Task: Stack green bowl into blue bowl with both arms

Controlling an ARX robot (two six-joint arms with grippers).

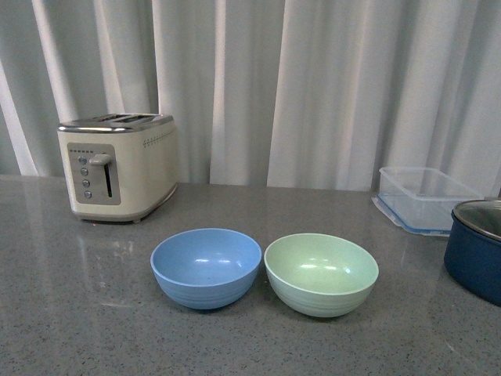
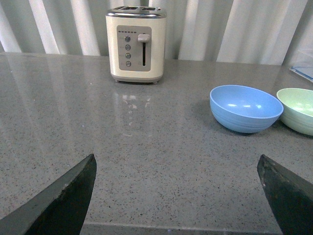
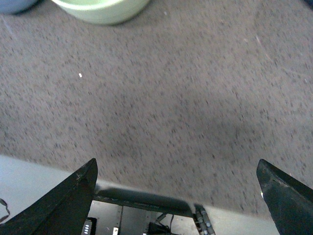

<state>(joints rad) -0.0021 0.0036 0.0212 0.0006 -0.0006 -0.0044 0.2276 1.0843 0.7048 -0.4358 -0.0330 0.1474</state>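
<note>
Grey speckled countertop (image 1: 63, 313) out front, pale pleated curtain (image 1: 313, 78) hanging behind. Starting far left: cream toaster (image 1: 117, 166), back near the curtain, lever and buttons facing forward.

Moving along to centre stage: blue bowl (image 1: 206, 268), light sky-blue, matte, round, faint ridges ringing the base. Standing upright, mouth up, nothing inside. Right next door: green bowl (image 1: 321, 274), pale mint, same shape, much the same size, same faint ridges low on the wall. Also upright on the counter, also empty, not yet stacked. Rims just beside each other; touching or a hair apart, cannot tell.

Further right and further back: clear plastic box (image 1: 427, 197), open-topped, looking empty. At the right edge: navy pot (image 1: 477, 258), cut off by the frame, lid (image 1: 479, 215) on, contents hidden.

Over to the wrists: left gripper (image 2: 176, 156) low over bare counter, jaws spread wide, holding nothing, toaster and both bowls ahead of it. Right gripper (image 3: 176, 161) likewise spread wide and empty, near the counter's front edge, green bowl just ahead, sliver of blue bowl beside that.
</note>
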